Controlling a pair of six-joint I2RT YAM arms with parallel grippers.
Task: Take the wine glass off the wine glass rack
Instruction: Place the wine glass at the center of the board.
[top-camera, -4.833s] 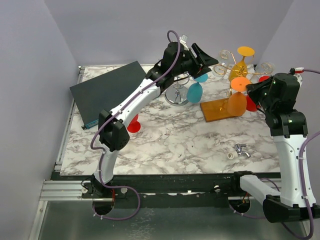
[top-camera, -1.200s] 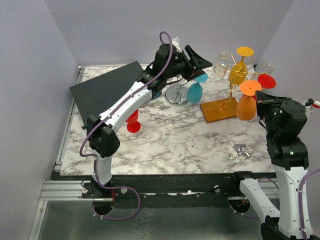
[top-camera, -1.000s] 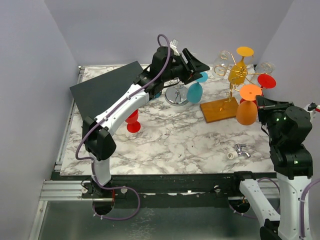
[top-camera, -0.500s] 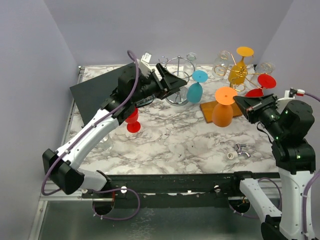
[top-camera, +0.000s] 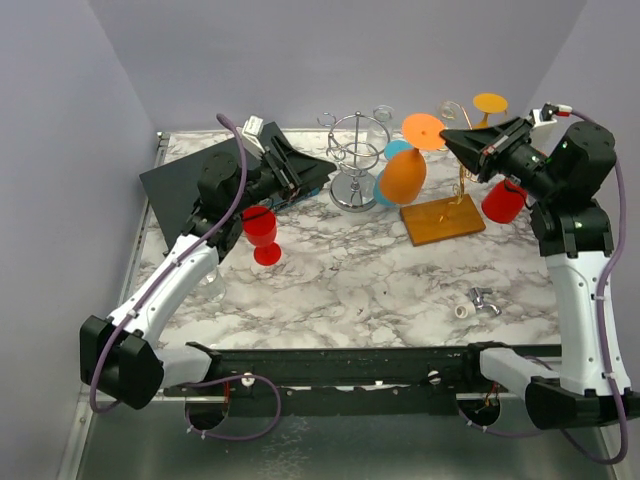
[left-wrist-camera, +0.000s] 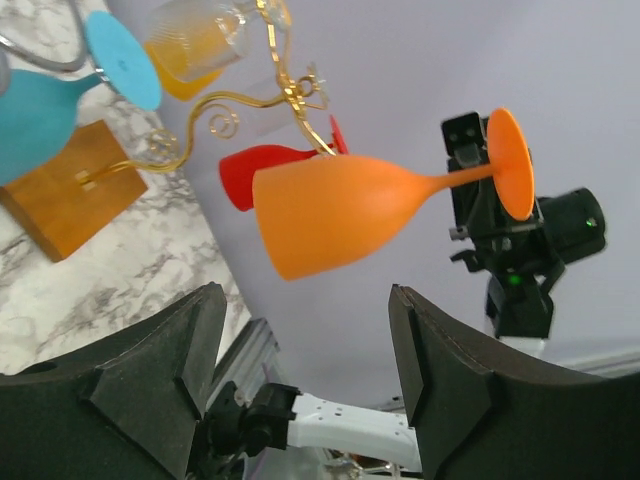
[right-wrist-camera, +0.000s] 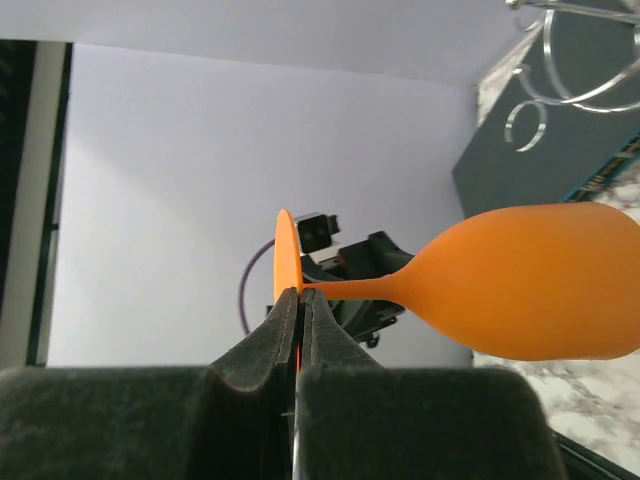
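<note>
Right claw (right-wrist-camera: 298, 296) is clamped tight on the foot of the orange wine glass (top-camera: 402, 175), held tilted above the table (top-camera: 350, 280) at 10 o'clock of the wine glass rack (top-camera: 443, 220); left claw (left-wrist-camera: 303, 292) gapes wide, empty.

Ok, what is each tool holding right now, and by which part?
Right tool pinches the orange wine glass by the rim of its foot disc. Left tool is open, holding nothing.

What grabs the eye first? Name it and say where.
The orange glass, held upside down in mid-air over the far table, the right claw shut on its foot. Right of it stands the gold rack with a red glass hanging; the left claw gapes open.
</note>
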